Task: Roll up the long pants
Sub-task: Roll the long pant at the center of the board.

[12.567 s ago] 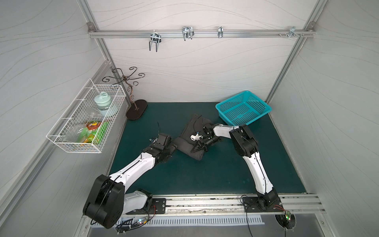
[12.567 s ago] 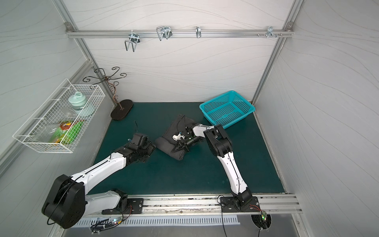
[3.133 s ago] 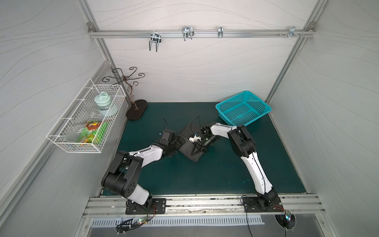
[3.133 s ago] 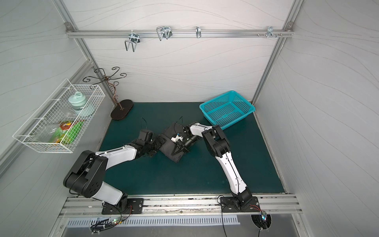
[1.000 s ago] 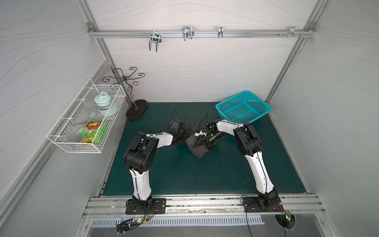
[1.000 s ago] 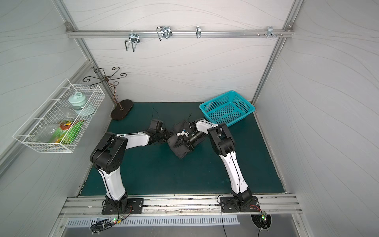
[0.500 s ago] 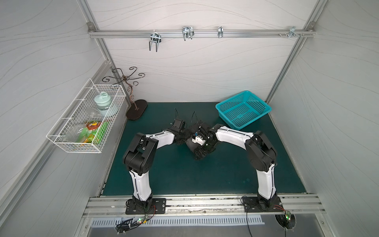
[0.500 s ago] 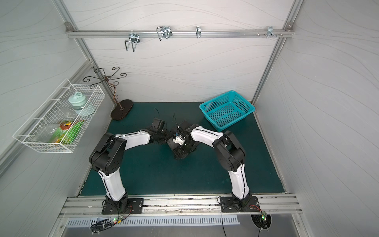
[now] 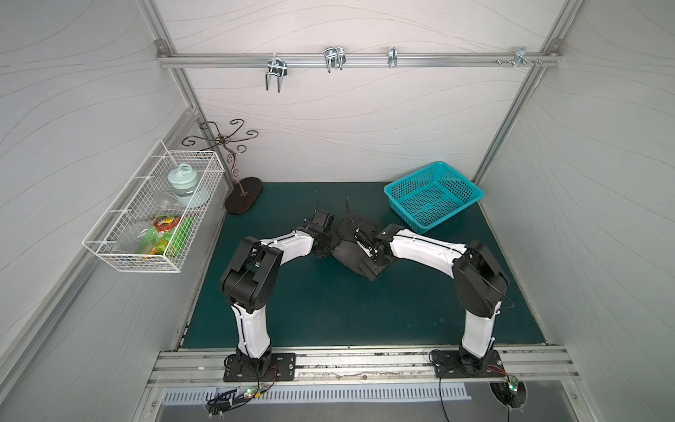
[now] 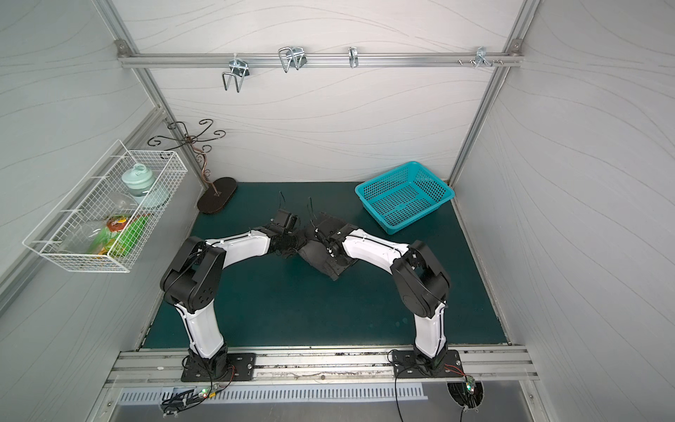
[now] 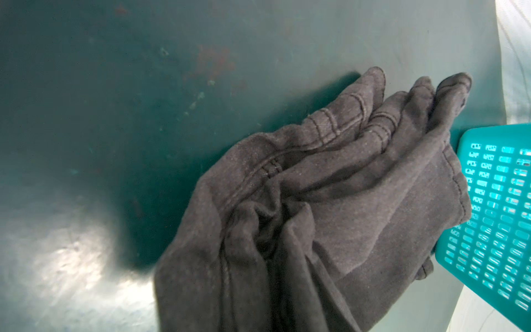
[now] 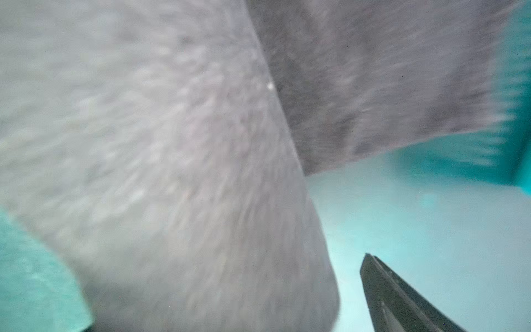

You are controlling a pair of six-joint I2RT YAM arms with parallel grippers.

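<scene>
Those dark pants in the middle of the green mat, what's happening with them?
A robot is rolling the long pants into a bundle. The pants are already bunched into a compact, uneven lump on the green mat, near a teal basket. The left gripper sits at one end; its grip is hidden. The right gripper is at the other side with its jaws wide, one finger clear of the cloth.

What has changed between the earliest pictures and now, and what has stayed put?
The left gripper moved from the mat beside the long pants up against their edge, its elbow swinging forward. The right gripper stayed at the pants while its arm's elbow swung outward. The pants went from a flatter fold to a tighter bundle. Any grasp is hidden. The teal basket stayed put.
</scene>
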